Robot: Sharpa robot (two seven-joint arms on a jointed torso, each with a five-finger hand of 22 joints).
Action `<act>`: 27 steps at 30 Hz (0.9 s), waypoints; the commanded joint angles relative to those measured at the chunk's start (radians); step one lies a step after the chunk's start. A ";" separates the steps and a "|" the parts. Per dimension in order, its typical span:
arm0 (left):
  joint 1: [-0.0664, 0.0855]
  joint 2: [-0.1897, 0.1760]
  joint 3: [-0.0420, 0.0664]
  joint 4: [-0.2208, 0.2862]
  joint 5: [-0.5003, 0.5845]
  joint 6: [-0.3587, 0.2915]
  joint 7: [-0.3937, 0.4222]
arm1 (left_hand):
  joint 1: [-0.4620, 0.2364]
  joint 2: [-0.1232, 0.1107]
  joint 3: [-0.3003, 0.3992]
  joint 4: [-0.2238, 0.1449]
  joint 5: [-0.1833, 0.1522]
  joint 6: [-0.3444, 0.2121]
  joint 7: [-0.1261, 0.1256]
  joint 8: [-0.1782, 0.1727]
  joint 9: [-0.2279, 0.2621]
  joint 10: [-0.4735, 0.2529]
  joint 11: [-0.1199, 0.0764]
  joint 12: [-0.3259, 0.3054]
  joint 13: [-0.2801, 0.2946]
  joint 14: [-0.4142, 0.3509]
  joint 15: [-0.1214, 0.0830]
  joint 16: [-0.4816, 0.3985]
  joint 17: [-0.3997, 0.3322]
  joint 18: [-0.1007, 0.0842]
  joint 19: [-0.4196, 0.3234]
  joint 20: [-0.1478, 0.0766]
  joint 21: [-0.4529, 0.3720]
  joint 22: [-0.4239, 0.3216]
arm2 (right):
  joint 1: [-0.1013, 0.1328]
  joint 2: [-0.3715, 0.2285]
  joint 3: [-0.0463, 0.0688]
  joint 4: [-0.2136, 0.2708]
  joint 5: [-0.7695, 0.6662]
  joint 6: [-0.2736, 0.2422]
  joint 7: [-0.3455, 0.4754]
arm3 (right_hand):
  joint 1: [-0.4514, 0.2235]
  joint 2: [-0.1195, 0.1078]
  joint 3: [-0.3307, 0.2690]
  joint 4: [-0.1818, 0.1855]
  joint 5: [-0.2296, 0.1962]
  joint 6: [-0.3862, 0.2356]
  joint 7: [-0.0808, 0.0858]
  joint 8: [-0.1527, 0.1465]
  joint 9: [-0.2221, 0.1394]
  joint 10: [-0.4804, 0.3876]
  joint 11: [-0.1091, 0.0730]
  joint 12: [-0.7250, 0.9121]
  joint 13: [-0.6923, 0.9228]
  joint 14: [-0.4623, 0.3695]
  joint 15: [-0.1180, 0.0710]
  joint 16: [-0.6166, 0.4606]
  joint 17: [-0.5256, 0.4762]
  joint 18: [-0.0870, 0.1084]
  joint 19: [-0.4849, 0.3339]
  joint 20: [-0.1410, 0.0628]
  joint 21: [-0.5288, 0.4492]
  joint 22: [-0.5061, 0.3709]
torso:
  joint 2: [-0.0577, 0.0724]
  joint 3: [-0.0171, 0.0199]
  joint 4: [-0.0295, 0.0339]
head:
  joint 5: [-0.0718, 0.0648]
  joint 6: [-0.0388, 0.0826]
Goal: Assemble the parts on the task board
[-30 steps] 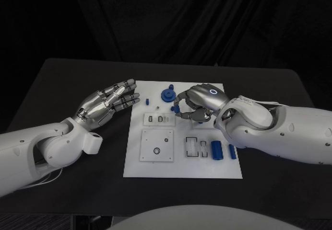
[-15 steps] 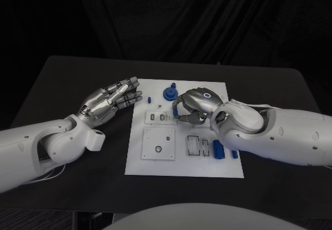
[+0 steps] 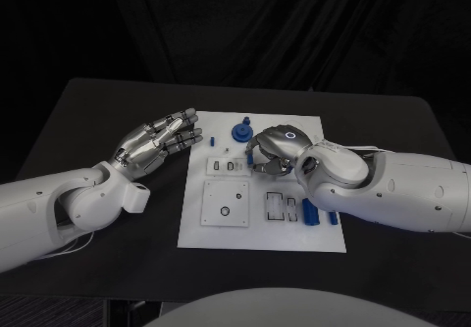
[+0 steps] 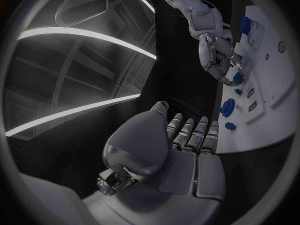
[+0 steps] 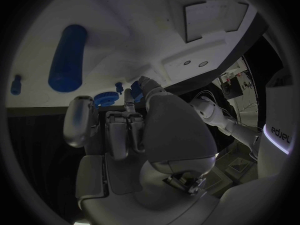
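Note:
The white task board (image 3: 260,235) lies mid-table. My right hand (image 3: 278,148) hangs curled over its far half and pinches a small blue part (image 3: 249,158), which also sits between thumb and fingers in the right wrist view (image 5: 135,91). A blue gear-like part (image 3: 239,133) stands just beyond the hand, and again close under the fingers (image 5: 106,98). My left hand (image 3: 159,142) hovers beside the board's far left corner, fingers straight and apart, holding nothing; its palm (image 4: 181,155) faces back toward me. A blue cylinder (image 3: 309,212) lies near the board's right edge.
A small blue peg (image 3: 210,142) stands near the board's far left edge. A square raised plate (image 3: 224,204) and slotted blocks (image 3: 279,208) sit on the near half. A short blue piece (image 3: 332,218) lies beside the cylinder. Black table surrounds the board.
My right hand and forearm have shifted a little to the left over the board, still curled on the small blue part. The left hand has barely moved.

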 commanded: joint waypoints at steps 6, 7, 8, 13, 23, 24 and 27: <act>-0.002 0.005 0.001 -0.004 0.004 0.014 0.012 | 0.001 -0.004 0.002 0.003 0.002 -0.006 -0.001 -0.001 0.000 -0.002 0.006 -0.002 0.000 -0.003 0.002 0.004 0.001 -0.012 0.003 0.001 0.000 0.000 | -0.003 0.011 0.001 -0.002 -0.016 0.042 -0.006 | -0.016 0.000 0.002 0.003 0.003 -0.008 0.003 -0.009 -0.003 0.105 0.009 0.003 0.263 0.102 0.005 0.003 0.263 0.015 0.001 0.008 -0.006 0.169 | -0.001 -0.0010 0.0009 | -0.002 -0.002; -0.002 0.005 0.001 -0.005 0.004 0.014 0.012 | 0.001 -0.004 0.002 0.003 0.002 -0.006 -0.001 -0.001 0.000 -0.002 0.006 -0.002 0.000 -0.003 0.002 0.004 0.001 -0.012 0.003 0.001 0.000 0.000 | -0.003 0.012 0.001 -0.003 -0.016 0.043 -0.006 | -0.016 0.000 0.002 0.003 0.003 -0.008 0.003 -0.009 -0.003 0.105 0.009 0.003 0.263 0.102 0.005 0.003 0.263 0.015 0.001 0.008 -0.006 0.169 | 0.000 -0.0011 0.0013 | -0.002 -0.002; -0.002 0.005 0.001 -0.005 0.004 0.014 0.013 | 0.001 -0.004 0.002 0.003 0.002 -0.006 -0.001 -0.001 0.000 -0.002 0.006 -0.002 0.000 -0.003 0.002 0.004 0.001 -0.012 0.003 0.001 0.000 0.000 | -0.004 0.013 0.001 -0.004 -0.016 0.044 -0.004 | -0.016 0.000 0.002 0.003 0.003 -0.008 0.003 -0.009 -0.003 0.105 0.009 0.003 0.263 0.102 0.005 0.003 0.263 0.015 0.001 0.008 -0.006 0.169 | 0.000 -0.0011 0.0013 | -0.002 -0.002; -0.003 0.006 0.001 -0.007 0.004 0.015 0.013 | -0.001 -0.006 0.001 0.004 0.000 -0.006 -0.001 -0.001 0.000 -0.003 0.006 -0.003 0.000 -0.004 0.002 0.003 0.001 -0.012 0.003 0.001 0.000 0.000 | -0.004 0.018 0.001 -0.008 -0.004 0.049 0.001 | -0.019 0.000 0.002 0.004 0.001 -0.011 0.003 -0.012 -0.005 0.105 0.009 0.003 0.263 0.102 0.005 0.003 0.263 0.016 0.000 0.009 -0.011 0.168 | -0.001 -0.0013 0.0014 | -0.002 -0.004; -0.005 0.008 0.001 -0.010 0.004 0.016 0.014 | -0.001 -0.006 0.001 0.004 0.000 -0.006 -0.001 -0.001 0.000 -0.003 0.006 -0.003 0.000 -0.004 0.002 0.003 0.001 -0.012 0.003 0.001 0.000 0.000 | -0.004 0.025 0.001 -0.015 0.009 0.069 0.000 | -0.023 -0.003 0.010 0.001 -0.010 -0.044 0.013 -0.045 -0.023 0.105 0.014 0.003 0.263 0.102 0.009 0.003 0.263 0.020 -0.010 0.013 -0.035 0.162 | -0.001 -0.0016 0.0010 | -0.001 -0.007; -0.005 0.008 0.001 -0.010 0.004 0.016 0.014 | -0.001 -0.006 0.001 0.004 0.000 -0.006 -0.001 -0.001 0.000 -0.003 0.006 -0.003 0.000 -0.004 0.002 0.003 0.001 -0.012 0.003 0.001 0.000 0.000 | -0.004 0.026 0.001 -0.015 0.009 0.072 -0.001 | -0.024 -0.004 0.011 0.001 -0.012 -0.052 0.015 -0.053 -0.028 0.105 0.015 0.003 0.263 0.102 0.010 0.003 0.263 0.021 -0.012 0.014 -0.040 0.161 | -0.001 -0.0016 0.0010 | -0.001 -0.007; -0.005 0.008 0.001 -0.011 0.004 0.016 0.014 | -0.001 -0.006 0.001 0.004 0.000 -0.006 -0.001 -0.001 0.000 -0.003 0.006 -0.003 0.000 -0.004 0.002 0.003 0.001 -0.012 0.003 0.001 0.000 0.000 | -0.004 0.028 0.001 -0.017 0.009 0.079 -0.002 | -0.027 -0.007 0.013 0.000 -0.019 -0.071 0.018 -0.071 -0.041 0.105 0.017 0.003 0.263 0.102 0.013 0.003 0.263 0.023 -0.015 0.016 -0.048 0.159 | 0.000 -0.0014 0.0014 | -0.001 -0.008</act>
